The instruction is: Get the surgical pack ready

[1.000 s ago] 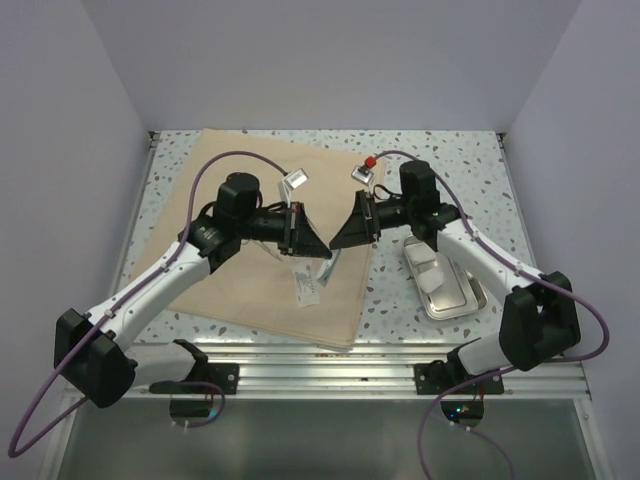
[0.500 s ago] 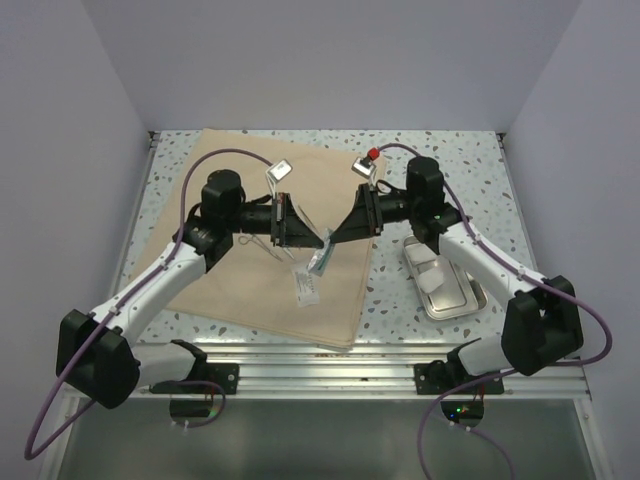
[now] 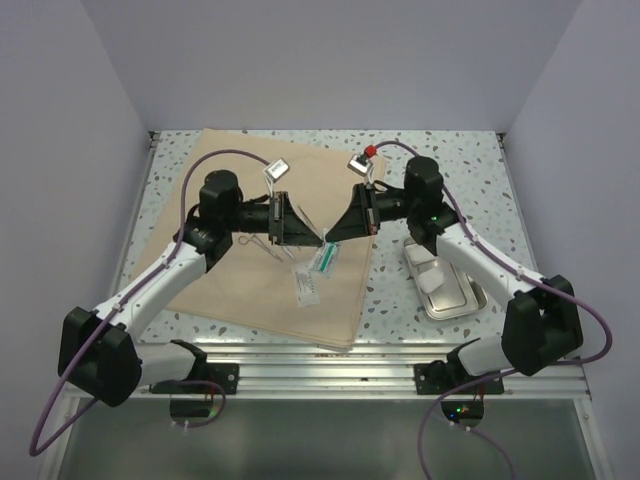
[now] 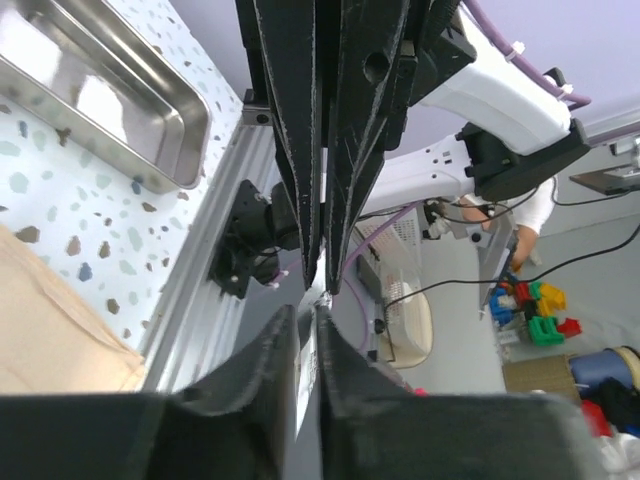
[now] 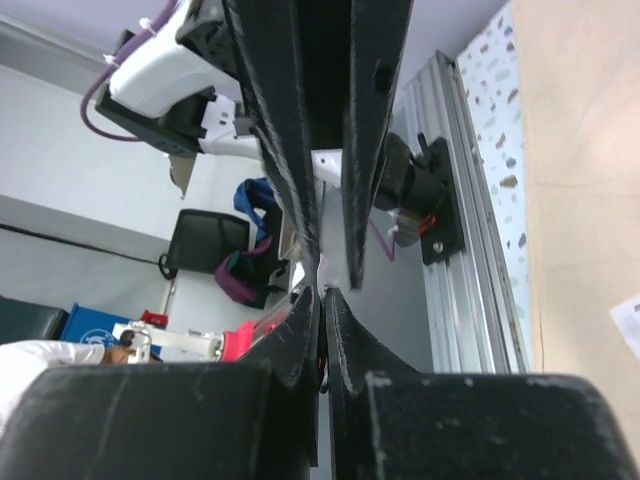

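Observation:
Above the tan cloth (image 3: pixel 230 290) my two grippers meet tip to tip. A green and white sealed packet (image 3: pixel 323 260) hangs between them. The right gripper (image 3: pixel 336 240) (image 5: pixel 322 292) is shut on the packet's edge. The left gripper (image 3: pixel 316 240) (image 4: pixel 305 310) has its jaws a narrow gap apart, with the packet's white edge (image 4: pixel 305 365) lying loose in that gap. A second packet (image 3: pixel 307 285) lies flat on the cloth below. Thin steel instruments (image 3: pixel 262 243) lie on the cloth under the left arm. The steel tray (image 3: pixel 470 300) (image 4: pixel 120 90) sits to the right of the cloth and holds white gauze (image 3: pixel 432 275).
The cloth covers the left and middle of the speckled table (image 3: pixel 470 160). A metal rail (image 3: pixel 330 365) runs along the near edge. Purple cables loop over both arms. Plain walls close in the left, right and back sides.
The right gripper's jaws have closed onto the packet. The left gripper's jaws, shut before, have come slightly apart. The packet now hangs more to the right, under the right fingertips.

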Available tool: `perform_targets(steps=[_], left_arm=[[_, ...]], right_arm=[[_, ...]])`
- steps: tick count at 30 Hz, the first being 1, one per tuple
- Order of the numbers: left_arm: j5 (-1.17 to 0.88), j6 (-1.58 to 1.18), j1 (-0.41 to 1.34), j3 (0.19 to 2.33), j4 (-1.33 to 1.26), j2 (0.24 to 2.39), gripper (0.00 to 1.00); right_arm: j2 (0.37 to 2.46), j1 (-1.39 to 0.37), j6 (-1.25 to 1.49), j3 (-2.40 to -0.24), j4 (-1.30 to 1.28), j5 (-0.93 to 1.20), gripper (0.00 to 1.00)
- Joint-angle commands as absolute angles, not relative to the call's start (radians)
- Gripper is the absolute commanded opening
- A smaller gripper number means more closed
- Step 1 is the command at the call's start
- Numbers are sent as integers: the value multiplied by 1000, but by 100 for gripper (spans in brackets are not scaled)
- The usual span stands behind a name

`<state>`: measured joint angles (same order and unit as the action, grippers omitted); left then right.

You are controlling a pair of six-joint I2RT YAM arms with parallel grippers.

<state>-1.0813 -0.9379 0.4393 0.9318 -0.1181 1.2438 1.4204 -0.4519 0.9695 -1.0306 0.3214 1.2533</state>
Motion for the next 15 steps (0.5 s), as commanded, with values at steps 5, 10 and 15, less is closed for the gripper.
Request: perform_targets(steps=[5, 10, 15], left_arm=[[-1057, -849, 297, 916, -54, 1259, 70], [-748, -457, 242, 1040, 437, 1302, 93], [-594, -362, 241, 974, 451, 1299, 93]], right_arm=[[1491, -433, 519, -1236, -362, 1198, 0], [1670, -333, 128, -1532, -978, 719, 0], [1732, -218, 63, -1589, -1054, 455, 0]])
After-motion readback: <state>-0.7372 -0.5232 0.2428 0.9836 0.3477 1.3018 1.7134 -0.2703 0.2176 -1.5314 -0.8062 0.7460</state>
